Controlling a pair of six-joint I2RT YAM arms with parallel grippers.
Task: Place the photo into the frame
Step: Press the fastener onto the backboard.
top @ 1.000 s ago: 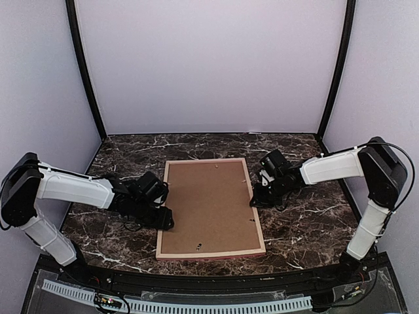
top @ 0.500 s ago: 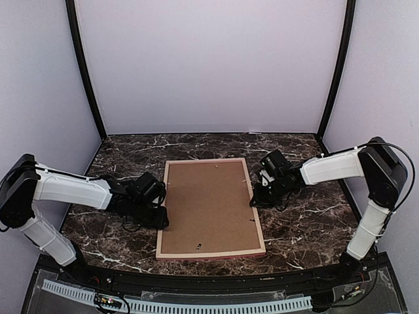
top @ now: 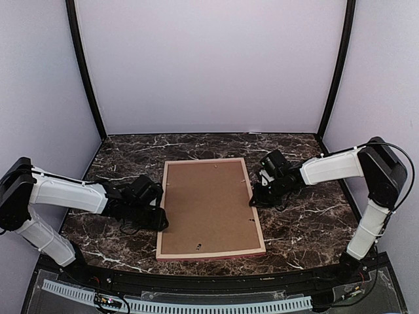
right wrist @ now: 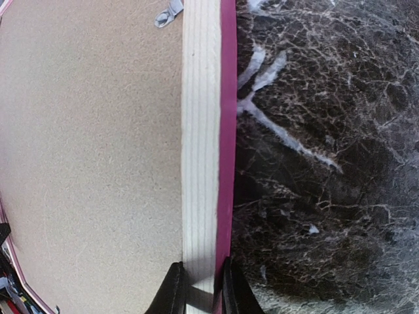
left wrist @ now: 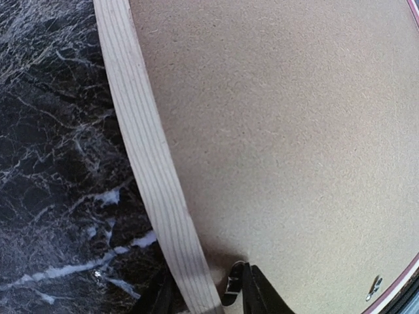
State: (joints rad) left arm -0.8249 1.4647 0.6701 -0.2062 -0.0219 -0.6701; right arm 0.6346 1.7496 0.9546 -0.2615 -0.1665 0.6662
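Overall: the frame [top: 211,252] lies back side up in the middle of the dark marble table [top: 294,222], its long sides running away from the arm bases, with a brown backing board [top: 208,206] filling its opening.
Frame against earlier pictures: same spot and same angle; no shift shows.
Left gripper [top: 159,221]: at the near part of the frame's left rail, low over the table.
Left gripper close up: the left wrist view shows one dark finger [left wrist: 262,294] on the board side of the pale rail [left wrist: 147,163] and one on the marble side; I cannot tell whether they press the wood or only straddle it.
Left arm against earlier pictures: its wrist and forearm sit a little further left and lower than a second ago, while the fingertips stay at the rail.
Right gripper [top: 254,199]: at the middle of the right rail.
Right gripper close up: both fingers are pinched onto the rail [right wrist: 200,131], one on the board side, one against the pink outer edge.
Right arm against earlier pictures: unchanged.
Metal tab [right wrist: 167,12]: lies on the board just beside the right rail.
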